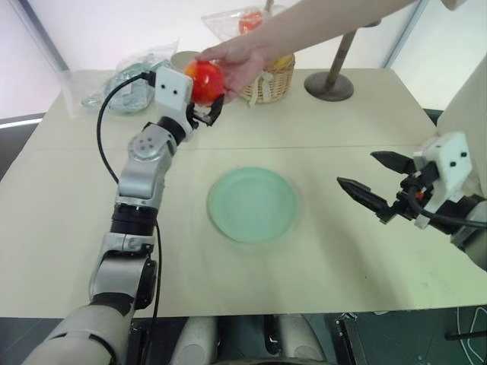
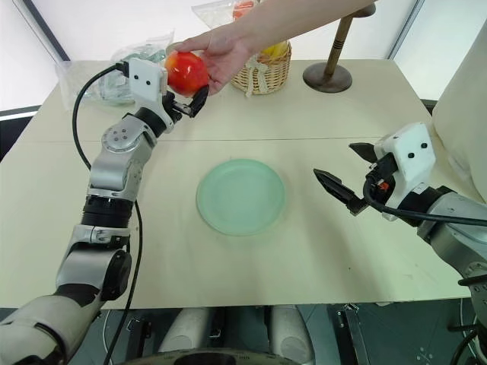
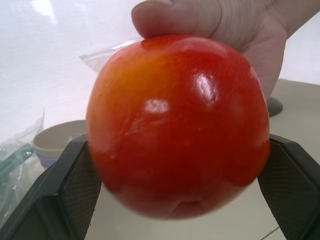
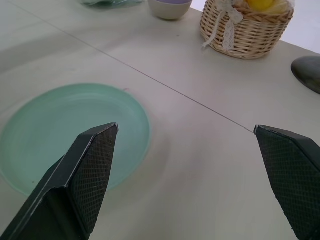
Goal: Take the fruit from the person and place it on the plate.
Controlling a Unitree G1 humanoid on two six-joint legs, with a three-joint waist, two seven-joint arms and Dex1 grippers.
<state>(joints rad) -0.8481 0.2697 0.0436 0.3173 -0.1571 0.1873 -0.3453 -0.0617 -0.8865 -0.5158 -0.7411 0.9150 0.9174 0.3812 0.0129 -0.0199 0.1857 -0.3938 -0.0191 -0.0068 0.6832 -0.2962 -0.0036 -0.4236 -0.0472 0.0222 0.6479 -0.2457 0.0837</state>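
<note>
Jaws of the left gripper (image 2: 189, 99) stand wide around the fruit (image 2: 186, 72) (person's hand (image 2: 221, 47) gripping it); next, close, then carry to the plate (image 2: 240, 196).

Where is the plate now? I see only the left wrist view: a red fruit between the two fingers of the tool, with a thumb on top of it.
Observer: The mint-green plate lies bare in the middle of the table, nearer to the robot than the fruit.
Operator: Who holds the fruit?
Observer: The person's hand reaches in from the far right side and grips it from above and behind; the left tool is open around it.
Operator: And the other arm?
Observer: The right tool is open and holds nothing, above the table to the right of the plate.
</note>
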